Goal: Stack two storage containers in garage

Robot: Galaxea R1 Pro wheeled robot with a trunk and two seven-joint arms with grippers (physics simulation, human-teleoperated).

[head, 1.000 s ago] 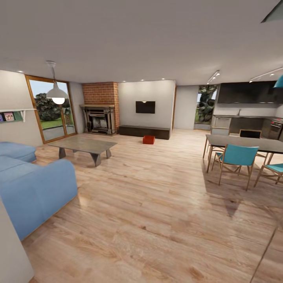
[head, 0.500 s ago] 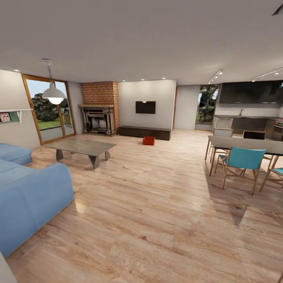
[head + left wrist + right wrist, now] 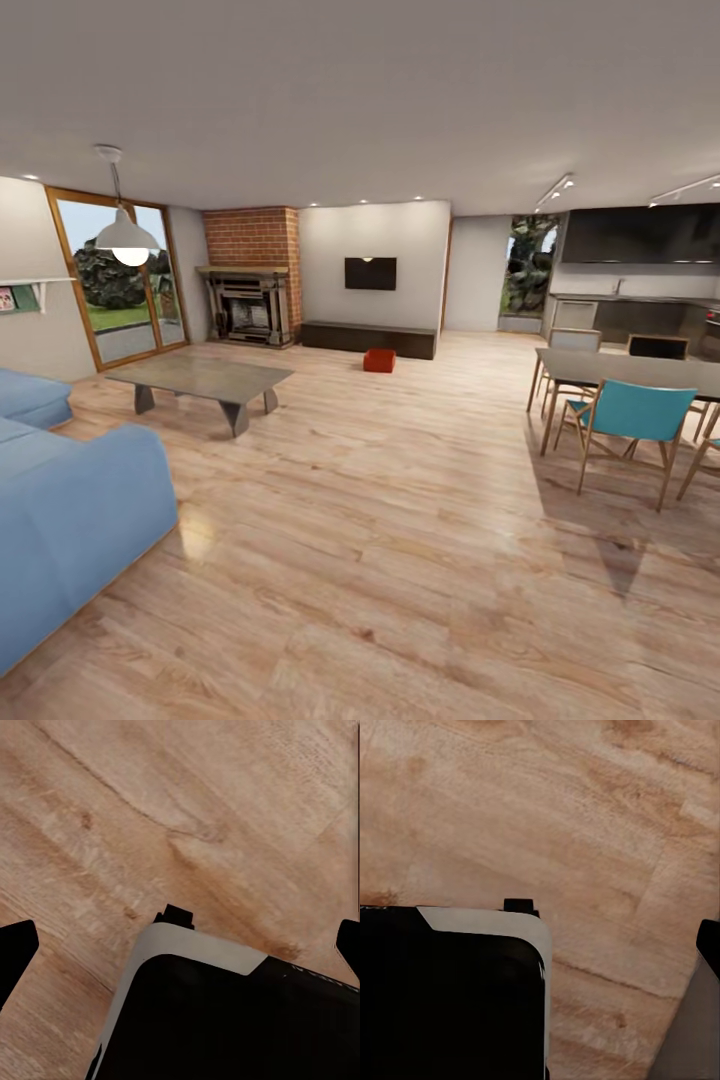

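The living room [image 3: 380,300] opens wide ahead, its light wood plank floor [image 3: 400,520] running from the near foreground to the far wall. At the near left sits a blue sofa [image 3: 70,510], and beyond it a low grey coffee table [image 3: 200,378]. On the right stands a dining table [image 3: 630,368] with a teal chair [image 3: 632,420] drawn up to it, and a dark kitchen [image 3: 630,270] lies behind. Against the far wall are a red brick fireplace [image 3: 250,275], a black wall TV [image 3: 370,273] and a long low dark bench [image 3: 368,337] beneath it. A white pendant lamp [image 3: 126,238] hangs before the glass doors [image 3: 110,280] at left.

The storage containers [image 3: 379,360] show as a small orange-red shape on the planks just in front of the bench's middle; from this far off it is hard to say whether it is one bin or two together.

In the left wrist view the left gripper [image 3: 180,945] hangs over the planks with its dark fingertips [image 3: 16,945] at opposite edges, spread wide, nothing between them. In the right wrist view only one dark tip of the right gripper [image 3: 709,945] is visible, so I cannot tell how its fingers stand.
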